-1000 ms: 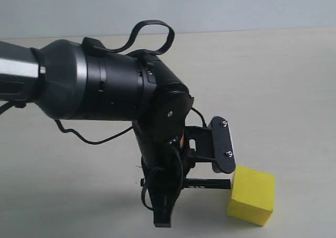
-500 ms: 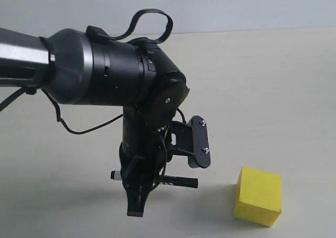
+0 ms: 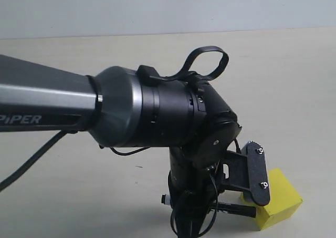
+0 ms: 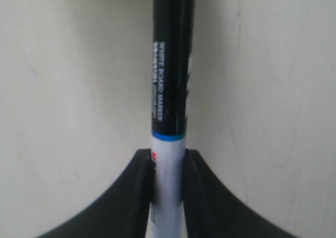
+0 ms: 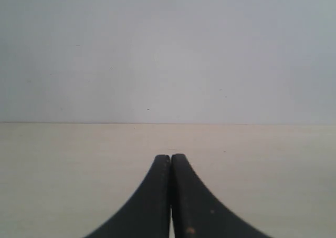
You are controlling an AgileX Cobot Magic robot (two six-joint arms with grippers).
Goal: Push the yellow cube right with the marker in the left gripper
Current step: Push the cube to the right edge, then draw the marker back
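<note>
— Left gripper (image 4: 168,156) status?
— Clamped on the marker (image 4: 170,80), pinching the white barrel right behind the blue band. Black cap w/ white print sticks out fwd over the table (image 3: 294,91). In the ext. view the marker lies approx. level, low over the tabletop, cap end pointing right.
— And the yellow cube (image 3: 286,196)?
— Bottom right of the ext. view, on the table, right beside the gripper. Cap tip looks to be touching its left face, but the gripper's side plate covers the cube's upper-left part, so can't be 100% sure of contact.
— Vs. half a sec ago?
— The arm (image 3: 52,106) has swung right & fills more of the view, "PiPER" lettering now showing. Back then the cap tip was clearly apart from the cube, w/ table showing between them; that gap's gone. Cube sits a bit further right and is turned: an edge now faces the cam, before it was nearly square-on. The cable loop (image 3: 210,57) atop the wrist moved right w/ the arm.
— Other side?
— Right gripper (image 5: 170,162): fingers pressed together, seen only in its own wrist cam, over the table w/ a grey wall (image 5: 168,49) behind.
— Counts?
— 1 marker, 1 cube, 2 grippers, 1 arm in the ext. view, 1 cable loop, 2 screws (image 3: 265,185) on the visible side plate.
</note>
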